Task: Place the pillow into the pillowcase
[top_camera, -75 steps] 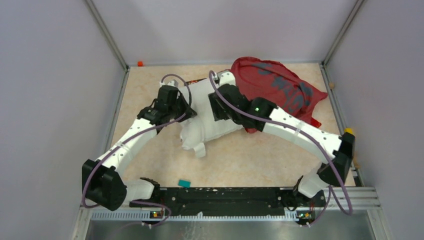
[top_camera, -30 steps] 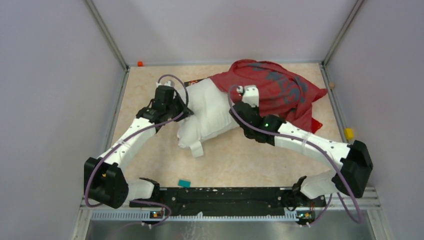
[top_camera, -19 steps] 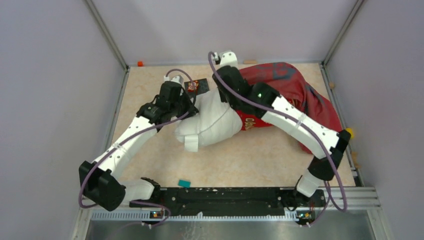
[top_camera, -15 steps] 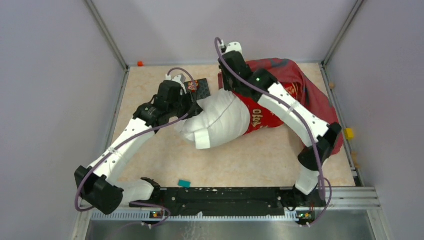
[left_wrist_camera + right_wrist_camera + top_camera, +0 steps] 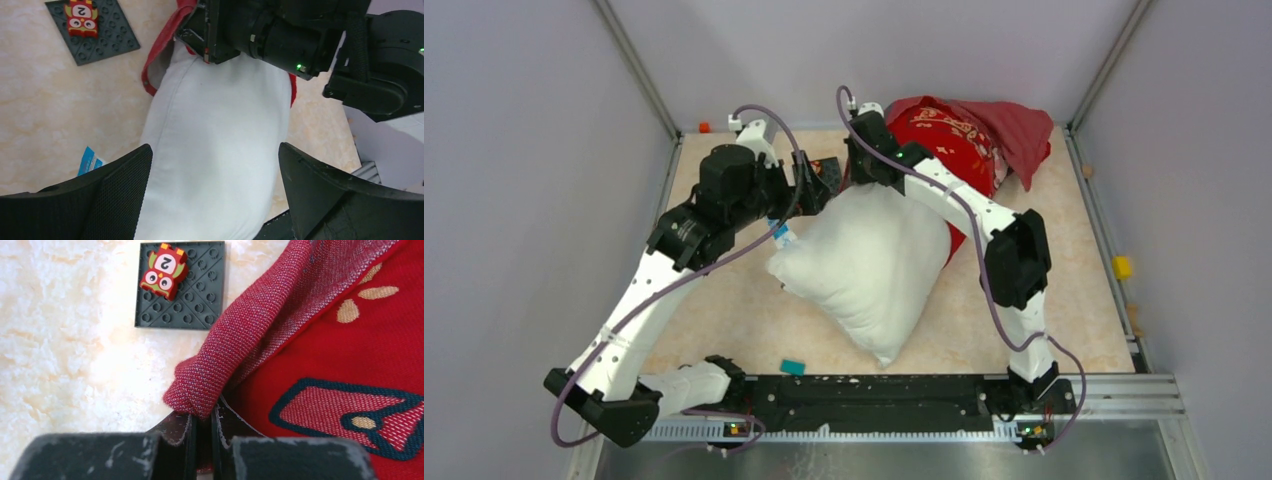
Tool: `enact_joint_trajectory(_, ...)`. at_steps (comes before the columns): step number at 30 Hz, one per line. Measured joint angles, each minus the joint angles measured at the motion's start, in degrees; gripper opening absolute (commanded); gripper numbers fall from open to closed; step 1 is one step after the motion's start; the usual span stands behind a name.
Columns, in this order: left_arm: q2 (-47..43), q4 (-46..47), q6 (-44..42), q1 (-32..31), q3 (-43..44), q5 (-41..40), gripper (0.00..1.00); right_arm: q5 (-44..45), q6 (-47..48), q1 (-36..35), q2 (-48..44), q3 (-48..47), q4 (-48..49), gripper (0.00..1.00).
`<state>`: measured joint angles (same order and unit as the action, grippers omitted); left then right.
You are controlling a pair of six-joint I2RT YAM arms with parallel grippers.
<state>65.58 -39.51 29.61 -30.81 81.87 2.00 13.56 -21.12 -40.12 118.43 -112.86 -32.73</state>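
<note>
**A:** What is the left end effector [image 5: 215, 150] doing?

**B:** Its jaws are standing wide apart and gripping nothing. It is hanging over the 11 o'clock corner of the pillow [image 5: 874, 270]. In the wrist view white fabric is filling the gap between the fingers; I cannot tell whether they are touching it.

**A:** And the right end effector [image 5: 202, 422]?

**B:** Its jaws are pressing together on a rolled red hem of the pillowcase [image 5: 325, 350], pinching the fold at the tips.

**A:** Is anything sitting inside the case?

**B:** Only the pillow's 12 o'clock end is going into the mouth, with the red hem looping round it. The rest is lying out on the bench [image 5: 724, 300], its free corner pointing toward 6 o'clock. The case itself is bunching at 1 o'clock, by the far edge.

**A:** What else is lying around?

**B:** A grey studded plate [image 5: 182, 290] is sitting at 11 o'clock of the pillow, carrying a red owl-faced brick [image 5: 164, 270] marked 2. A blue tag [image 5: 90, 161] is showing at the pillow's 9 o'clock edge. A teal block [image 5: 793, 367] is lying at 6 o'clock, near the bases. The right arm is reaching across the case at the pillow's 12 o'clock end.
</note>
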Motion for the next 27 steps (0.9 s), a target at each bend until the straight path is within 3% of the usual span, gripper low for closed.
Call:
enact_joint_trajectory(4, -1.55, 0.20, -0.42, 0.00, -3.91, -1.64, 0.99, 0.20, -0.09, 0.00, -0.02, -0.98, -0.31, 0.00)
enact_joint_trajectory(9, -0.81, 2.51, 0.55, 0.00, -16.74, 1.36, 0.99, 2.14, 0.07, -0.42, -0.07, -2.97, -1.92, 0.00)
enact_joint_trajectory(11, 1.05, 3.67, 0.74, 0.02, -20.28, 1.90, 0.81, 3.19, 0.11, -0.76, -0.07, -4.35, -3.21, 0.00)
enact_joint_trajectory(14, 5.25, 6.67, 1.66, 1.05, -23.02, 2.21, 0.33, 5.09, 0.46, -1.88, -0.13, -6.73, -5.22, 0.00)
enact_joint_trajectory(16, 8.41, 9.20, 1.57, 2.89, -23.17, 3.56, 0.08, 6.69, 0.61, -3.54, -0.31, -8.61, -6.69, 0.00)
enact_joint_trajectory(17, 9.70, 10.23, 2.21, 3.85, -23.15, 4.02, 0.00, 7.74, 0.68, -4.85, -0.46, -9.40, -7.23, 0.00)
enact_joint_trajectory(25, 23.47, 11.21, 3.28, 15.08, -17.42, 12.90, 0.00, 13.62, 0.52, -16.22, -3.56, -7.10, -8.39, 0.00)
enact_joint_trajectory(27, 24.96, 11.04, 3.23, 16.33, -16.57, 13.92, 0.00, 13.81, 0.52, -16.87, -3.58, -6.32, -8.87, 0.25)
